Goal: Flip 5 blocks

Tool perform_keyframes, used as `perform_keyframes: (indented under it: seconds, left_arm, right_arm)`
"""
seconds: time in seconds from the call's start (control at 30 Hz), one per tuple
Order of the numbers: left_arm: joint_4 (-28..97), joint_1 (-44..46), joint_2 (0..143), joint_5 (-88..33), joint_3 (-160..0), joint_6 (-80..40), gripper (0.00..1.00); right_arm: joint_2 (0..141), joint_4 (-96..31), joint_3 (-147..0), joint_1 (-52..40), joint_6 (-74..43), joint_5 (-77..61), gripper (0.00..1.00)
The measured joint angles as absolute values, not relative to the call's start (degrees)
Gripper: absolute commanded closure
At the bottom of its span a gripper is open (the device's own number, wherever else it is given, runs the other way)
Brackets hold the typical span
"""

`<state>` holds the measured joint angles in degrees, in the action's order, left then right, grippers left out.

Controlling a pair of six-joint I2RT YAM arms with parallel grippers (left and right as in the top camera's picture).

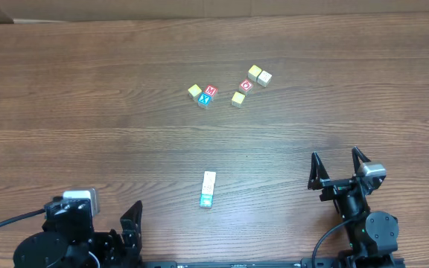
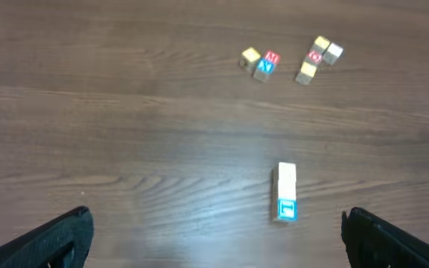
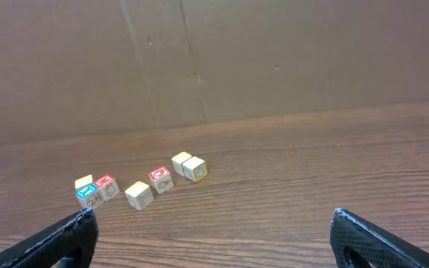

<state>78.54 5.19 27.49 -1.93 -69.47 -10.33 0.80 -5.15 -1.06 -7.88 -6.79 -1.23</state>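
While both arms sit low along the bottom edge of the overhead view, neither pincer holds or touches anything. The left gripper (image 2: 216, 219) stands spread wide, its two dark fingers (image 2: 65, 234) poking in at the lower corners of its wrist view with two cream blocks and a teal block in view between them. The right gripper (image 1: 336, 158) is just as wide, its tips pointing toward the top of the frame. The left arm is folded at the lower left of the overhead view and the right arm at the lower right, both well apart from the blocks. Three blocks lie touching end to end at lower centre, between the arms: two cream blocks (image 1: 209, 179) above a teal block (image 1: 207, 199). The rest lie at upper centre. A left cluster (image 1: 205, 95) of three shows yellow, red and blue faces, and near it a right cluster (image 1: 246, 85) of four shows yellow, red and cream faces.
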Motion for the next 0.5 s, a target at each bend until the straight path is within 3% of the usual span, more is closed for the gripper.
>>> perform_keyframes:
  seconds: [0.23, 0.5]
  left_arm:
    - [58.89, 5.28, 23.07, -3.88, -64.03, -2.46, 0.00]
    - [32.47, 5.15, 7.64, -6.13, -41.50, 2.22, 0.00]
  right_arm:
    - [0.80, -5.13, -1.06, -7.86, -6.79, -1.23, 0.00]
    - [0.80, -5.13, -1.06, -7.86, -6.79, -1.23, 0.00]
